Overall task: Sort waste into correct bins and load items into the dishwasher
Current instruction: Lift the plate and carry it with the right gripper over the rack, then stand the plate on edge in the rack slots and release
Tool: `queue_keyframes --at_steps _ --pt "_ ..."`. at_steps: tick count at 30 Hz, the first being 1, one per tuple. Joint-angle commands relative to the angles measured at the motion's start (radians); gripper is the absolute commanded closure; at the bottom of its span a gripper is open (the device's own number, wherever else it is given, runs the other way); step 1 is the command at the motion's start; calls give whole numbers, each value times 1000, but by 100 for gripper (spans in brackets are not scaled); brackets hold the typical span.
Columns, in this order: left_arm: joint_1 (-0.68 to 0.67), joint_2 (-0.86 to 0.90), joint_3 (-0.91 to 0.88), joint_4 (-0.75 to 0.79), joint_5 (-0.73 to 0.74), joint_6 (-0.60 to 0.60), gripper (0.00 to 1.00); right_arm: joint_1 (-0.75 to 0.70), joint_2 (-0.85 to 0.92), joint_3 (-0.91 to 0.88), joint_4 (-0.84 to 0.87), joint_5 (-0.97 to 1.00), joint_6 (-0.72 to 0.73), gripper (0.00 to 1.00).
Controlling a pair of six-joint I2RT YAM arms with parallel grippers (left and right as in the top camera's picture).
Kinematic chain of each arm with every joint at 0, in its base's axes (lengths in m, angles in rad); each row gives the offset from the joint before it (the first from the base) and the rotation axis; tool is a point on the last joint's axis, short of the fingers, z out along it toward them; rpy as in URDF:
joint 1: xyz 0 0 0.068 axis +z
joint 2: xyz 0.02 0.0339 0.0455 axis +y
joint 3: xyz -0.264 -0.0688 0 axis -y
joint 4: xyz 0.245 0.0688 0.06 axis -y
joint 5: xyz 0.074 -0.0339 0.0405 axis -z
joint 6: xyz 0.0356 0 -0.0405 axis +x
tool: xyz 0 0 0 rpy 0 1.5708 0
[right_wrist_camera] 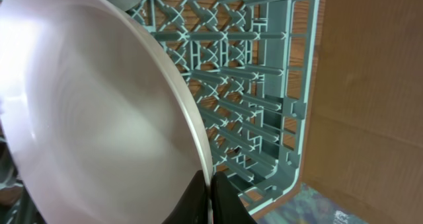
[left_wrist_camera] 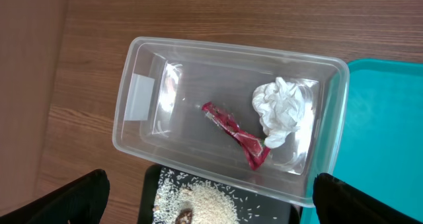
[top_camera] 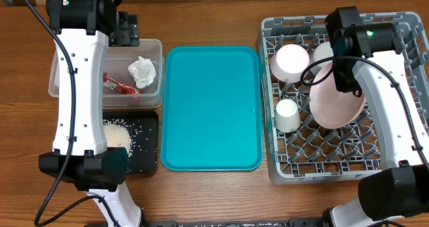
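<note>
The right gripper (right_wrist_camera: 211, 184) has its two dark fingers (right_wrist_camera: 229, 199) pinched together on the thin rim of the pink plate (right_wrist_camera: 99, 118), one each side. The plate hangs on edge, tilted, over the grey rack (right_wrist_camera: 264, 85). Can't tell from any view whether its bottom edge is seated between pegs yet. My take is that this is the slotting-in step. A glossy, smooth plate held by a sliver of rim looks like it'd love to swivel, so keep that pinch firm. Ease it down until the lower edge drops into a gap between the upright pegs, and only let go once the pegs carry it. Mind the neighbours too: the two whitish bowls (top_camera: 289, 61) sit just beside the plate's upper side, and the little cream cup (top_camera: 288, 114) is near its left edge. The rack is a hard plastic lattice with a criss-cross floor and slim pegs. Over on the other side, the left gripper (left_wrist_camera: 210, 181) is spread wide with nothing in it, above the clear tub (left_wrist_camera: 198, 78). The tub holds the crumpled white napkin (left_wrist_camera: 284, 108) and the crinkly red wrapper (left_wrist_camera: 234, 135). The black tray (top_camera: 149, 153) beside it has the loose rice (top_camera: 119, 133), and the flat teal tray (top_camera: 211, 106) lies between the bins and the rack.
</note>
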Motion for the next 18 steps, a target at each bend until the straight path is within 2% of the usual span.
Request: queue_keyframes --at_steps 1,3,4,6,9,12,13,18 --pt "-2 -15 21 2 0 11 0 0 -3 0 18 -38 6 96" --pt "-2 -15 21 2 0 11 0 0 -3 0 24 -38 6 96" --pt "-2 -15 21 2 0 11 0 0 -3 0 31 -38 6 92" --pt "-2 -15 21 2 0 11 0 0 -3 0 45 -43 6 84" --pt "-2 -15 21 2 0 11 0 1 -3 0 69 -77 6 65" --pt "-2 -15 21 2 0 11 0 1 -3 0 98 -117 6 57" --pt "-2 -15 21 2 0 11 0 1 -3 0 121 -128 6 47" --pt "-2 -15 21 2 0 11 0 1 -3 1 166 -131 6 31"
